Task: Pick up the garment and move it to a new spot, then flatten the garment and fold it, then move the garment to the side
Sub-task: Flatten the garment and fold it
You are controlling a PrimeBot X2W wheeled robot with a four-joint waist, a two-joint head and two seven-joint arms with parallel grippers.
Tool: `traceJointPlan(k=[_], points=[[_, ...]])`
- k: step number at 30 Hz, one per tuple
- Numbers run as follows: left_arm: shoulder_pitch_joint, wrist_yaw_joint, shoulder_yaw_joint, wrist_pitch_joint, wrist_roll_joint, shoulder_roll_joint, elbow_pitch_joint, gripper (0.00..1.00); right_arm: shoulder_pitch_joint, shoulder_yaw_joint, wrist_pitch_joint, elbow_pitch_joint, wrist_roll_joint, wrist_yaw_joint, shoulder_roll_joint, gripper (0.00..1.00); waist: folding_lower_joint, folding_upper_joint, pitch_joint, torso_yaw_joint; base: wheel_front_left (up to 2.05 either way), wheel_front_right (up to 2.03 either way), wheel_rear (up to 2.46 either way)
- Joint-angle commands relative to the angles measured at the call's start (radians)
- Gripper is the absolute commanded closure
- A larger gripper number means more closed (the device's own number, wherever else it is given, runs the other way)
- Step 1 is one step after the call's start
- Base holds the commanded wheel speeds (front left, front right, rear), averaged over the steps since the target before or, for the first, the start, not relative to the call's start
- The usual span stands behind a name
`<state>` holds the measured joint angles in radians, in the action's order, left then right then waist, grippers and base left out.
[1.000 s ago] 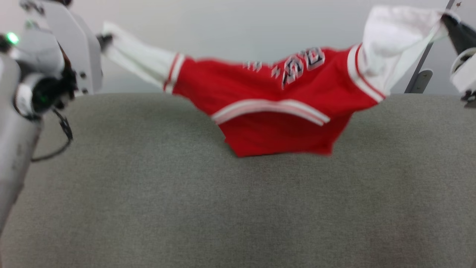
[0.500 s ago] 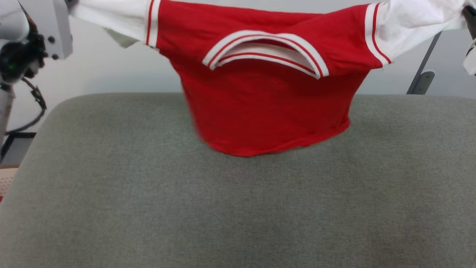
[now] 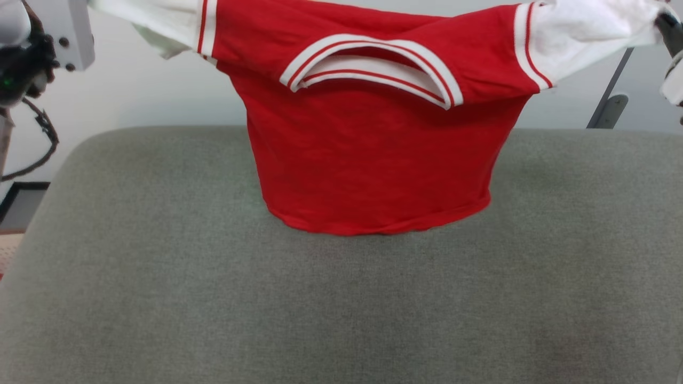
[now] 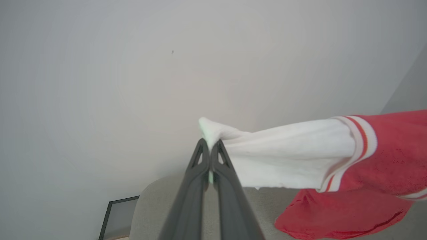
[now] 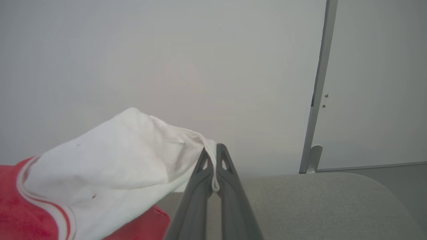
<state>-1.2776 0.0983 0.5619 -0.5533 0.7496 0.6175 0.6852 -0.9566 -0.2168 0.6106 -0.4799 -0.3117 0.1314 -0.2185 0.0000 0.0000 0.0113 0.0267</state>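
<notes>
The garment [image 3: 373, 160], a red jersey with white sleeves and a striped collar, hangs spread between my two grippers above the grey padded surface [image 3: 341, 309]. Its hem rests on or just over that surface. In the left wrist view my left gripper [image 4: 209, 144] is shut on the tip of one white sleeve [image 4: 287, 156]. In the right wrist view my right gripper [image 5: 213, 151] is shut on the edge of the other white sleeve [image 5: 110, 156]. The right gripper's dark finger [image 3: 668, 24] shows at the head view's upper right. The chest letters are hidden.
A grey metal post [image 3: 608, 101] stands behind the surface's far right corner, before a pale wall. A dark-framed panel [image 4: 116, 213] sits on the floor beyond the surface's left end. A black cable [image 3: 45, 138] loops below my left arm.
My left gripper has risen with its sleeve, pulling the sagging garment taut and upright. The lettered side has turned away and the collar opening faces me. The hem has settled slightly nearer.
</notes>
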Motion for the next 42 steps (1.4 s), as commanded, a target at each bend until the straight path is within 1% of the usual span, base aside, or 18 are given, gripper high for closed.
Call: traceJointPlan(k=[1, 4, 7, 11, 13, 16, 21, 26, 28, 31, 35, 39, 42], points=[[-0.018, 0.005, 0.0, 0.006, 0.002, 0.002, 0.004, 1.0, -0.02, 0.002, -0.008, 0.011, -0.012, -0.001, 0.002, 1.0, 0.0, 0.0, 0.014, -0.001, 0.0, 0.0, 0.0], [-0.045, 0.007, 0.005, 0.025, -0.01, -0.01, 0.005, 1.0, -0.034, 0.013, -0.038, 0.027, -0.03, -0.001, 0.012, 1.0, 0.0, 0.0, 0.049, -0.002, 0.0, 0.0, 0.0], [-0.084, 0.005, 0.005, 0.068, -0.027, -0.024, 0.006, 1.0, -0.061, 0.029, -0.087, 0.027, -0.038, -0.001, 0.022, 1.0, 0.0, 0.0, 0.095, -0.005, 0.0, 0.0, 0.0], [-0.154, 0.006, 0.008, 0.14, -0.052, -0.06, 0.026, 1.0, -0.12, 0.064, -0.188, 0.005, -0.023, -0.001, 0.025, 1.0, 0.0, 0.0, 0.173, -0.007, 0.0, 0.0, 0.0], [-0.192, 0.002, 0.011, 0.176, -0.065, -0.083, 0.043, 1.0, -0.157, 0.076, -0.242, -0.029, -0.016, -0.001, 0.028, 1.0, 0.0, 0.0, 0.212, -0.007, 0.0, 0.0, 0.0], [-0.263, -0.002, 0.018, 0.236, -0.096, -0.116, 0.073, 1.0, -0.228, 0.1, -0.341, -0.071, 0.009, -0.001, 0.023, 1.0, 0.0, 0.0, 0.274, -0.007, 0.0, 0.0, 0.0], [-0.385, -0.02, 0.018, 0.356, -0.139, -0.161, 0.134, 1.0, -0.349, 0.107, -0.536, -0.165, 0.071, -0.001, 0.023, 1.0, 0.0, 0.0, 0.378, -0.006, 0.0, 0.0, 0.0], [-0.471, -0.042, 0.015, 0.532, -0.186, -0.191, 0.188, 1.0, -0.45, 0.117, -0.733, -0.267, 0.151, -0.001, 0.013, 1.0, 0.0, 0.0, 0.462, 0.004, 0.0, 0.0, 0.0], [-0.483, -0.048, 0.014, 0.594, -0.195, -0.198, 0.214, 1.0, -0.477, 0.132, -0.787, -0.317, 0.18, -0.001, 0.011, 1.0, 0.0, 0.0, 0.486, 0.01, 0.0, 0.0, 0.0], [-0.472, -0.038, 0.014, 0.649, -0.191, -0.21, 0.27, 1.0, -0.494, 0.159, -0.814, -0.401, 0.201, -0.001, 0.006, 1.0, 0.0, 0.0, 0.509, 0.018, 0.0, 0.0, 0.0], [-0.441, -0.018, 0.023, 0.683, -0.181, -0.226, 0.345, 1.0, -0.493, 0.195, -0.82, -0.501, 0.184, -0.001, 0.002, 1.0, 0.0, 0.0, 0.521, 0.027, 0.0, 0.0, 0.0], [-0.398, 0.0, 0.035, 0.675, -0.165, -0.238, 0.414, 1.0, -0.471, 0.225, -0.795, -0.579, 0.133, -0.001, -0.001, 1.0, 0.0, 0.0, 0.513, 0.032, 0.0, 0.0, 0.0], [-0.339, 0.018, 0.055, 0.623, -0.154, -0.261, 0.467, 1.0, -0.436, 0.267, -0.76, -0.621, 0.082, -0.001, 0.0, 1.0, 0.0, 0.0, 0.495, 0.035, 0.0, 0.0, 0.0]])
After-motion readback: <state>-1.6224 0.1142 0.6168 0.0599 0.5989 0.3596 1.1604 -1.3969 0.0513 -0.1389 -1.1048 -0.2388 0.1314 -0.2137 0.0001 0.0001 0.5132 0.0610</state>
